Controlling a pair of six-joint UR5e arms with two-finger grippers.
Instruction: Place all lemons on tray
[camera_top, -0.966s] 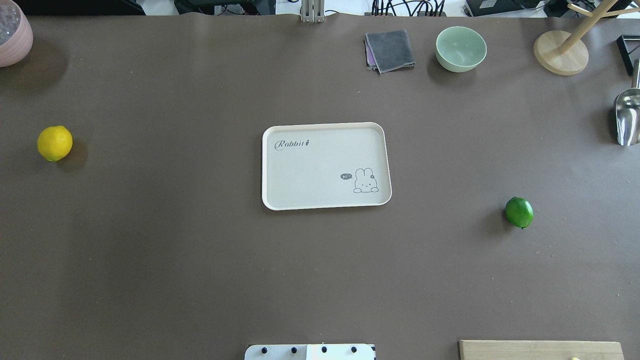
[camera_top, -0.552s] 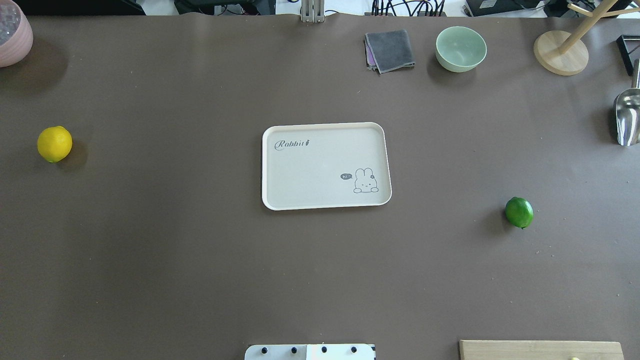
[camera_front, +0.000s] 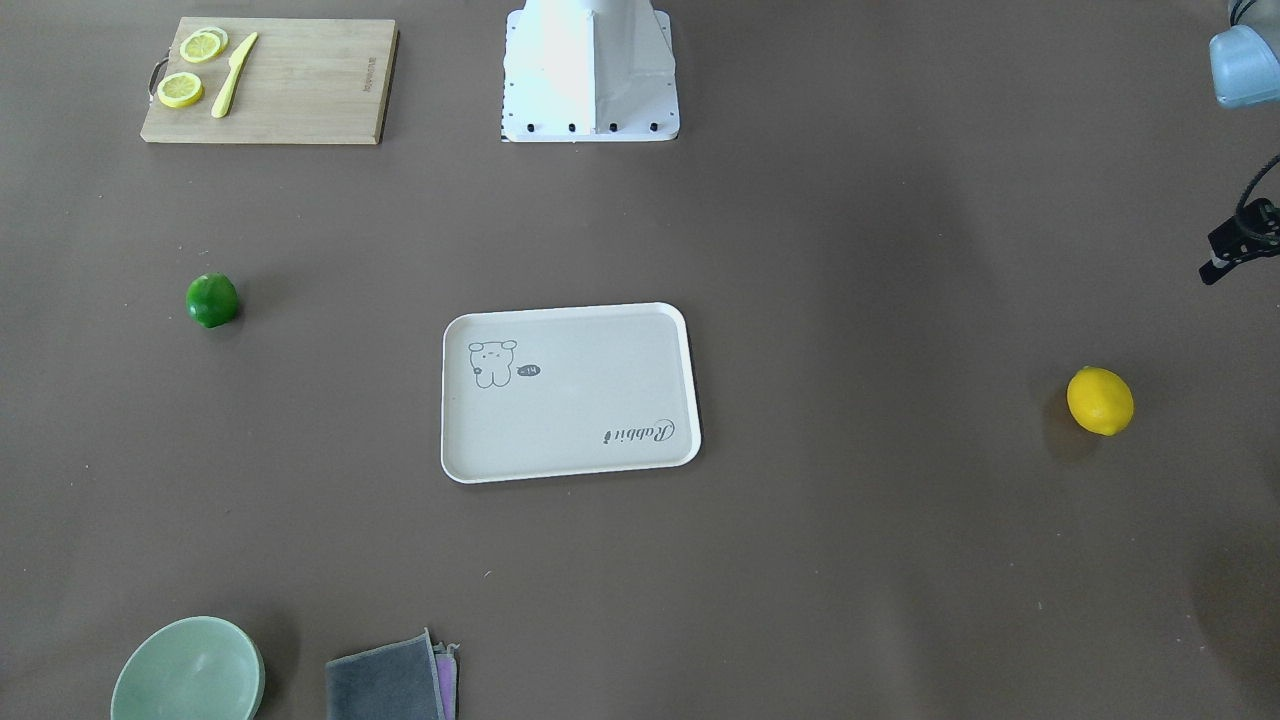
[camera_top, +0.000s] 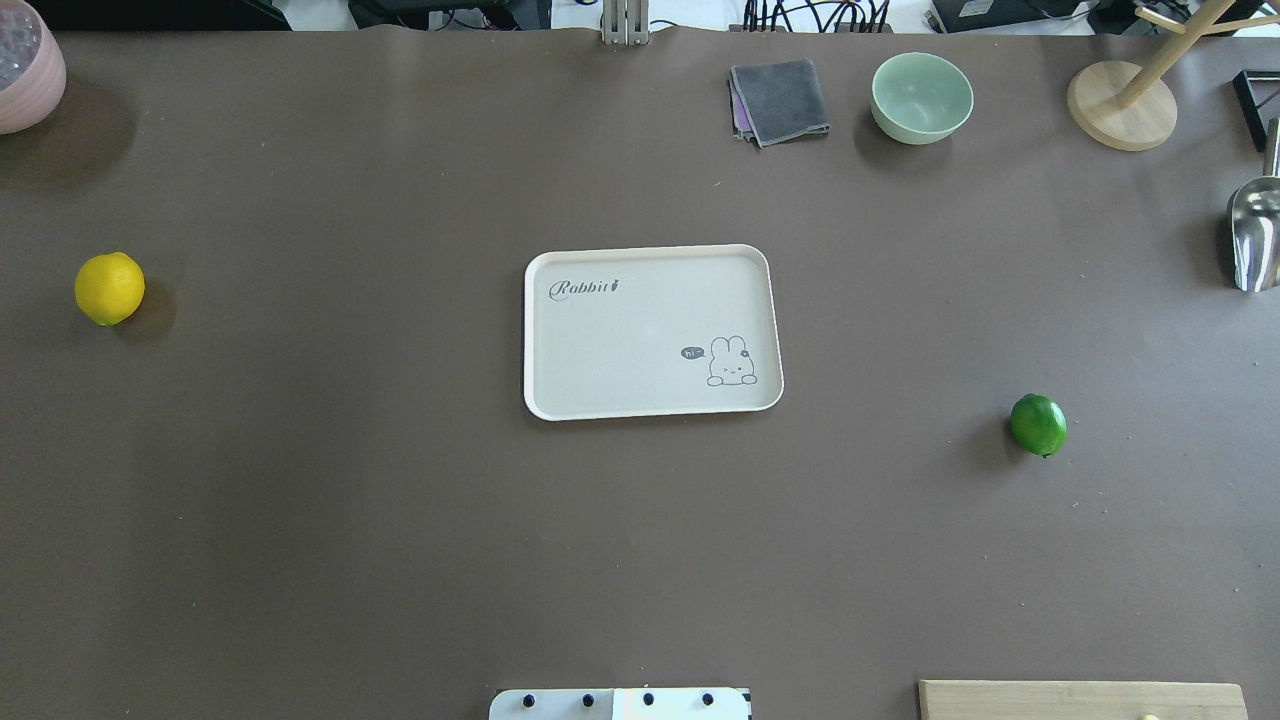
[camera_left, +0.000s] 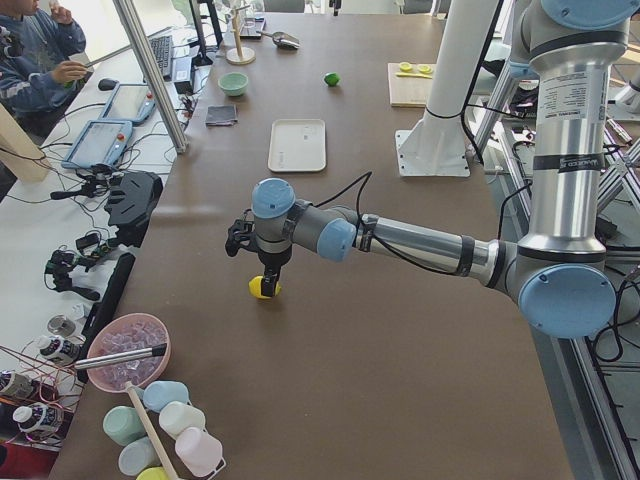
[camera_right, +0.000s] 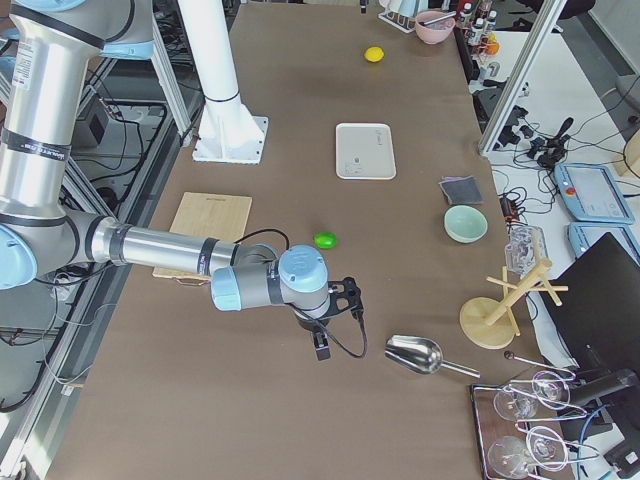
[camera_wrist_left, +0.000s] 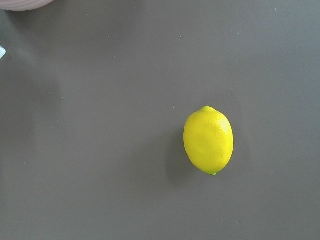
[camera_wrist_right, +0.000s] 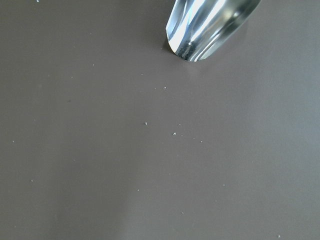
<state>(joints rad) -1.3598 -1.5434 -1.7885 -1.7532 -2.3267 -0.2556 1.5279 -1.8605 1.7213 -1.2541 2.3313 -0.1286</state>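
The yellow lemon (camera_top: 109, 288) lies on the table far left of the tray (camera_top: 640, 330); it also shows in the left wrist view (camera_wrist_left: 208, 140). The green lemon (camera_top: 1038, 425) lies to the tray's right, nearer the robot. The off-white "Rabbit" tray has nothing on it. My left gripper (camera_left: 268, 276) shows in the exterior left view and at the right edge of the front view, right over the yellow lemon (camera_left: 264, 289); I cannot tell if it is open. My right gripper (camera_right: 321, 348) shows only in the exterior right view, pointing down between the green lemon (camera_right: 325, 240) and a metal scoop; I cannot tell its state.
A metal scoop (camera_top: 1255, 235) lies at the right edge and shows in the right wrist view (camera_wrist_right: 210, 27). A green bowl (camera_top: 921, 97), grey cloth (camera_top: 780, 100) and wooden rack (camera_top: 1120, 105) stand at the far side. A pink bowl (camera_top: 25, 65) is far left. A cutting board (camera_front: 300, 80) holds lemon slices.
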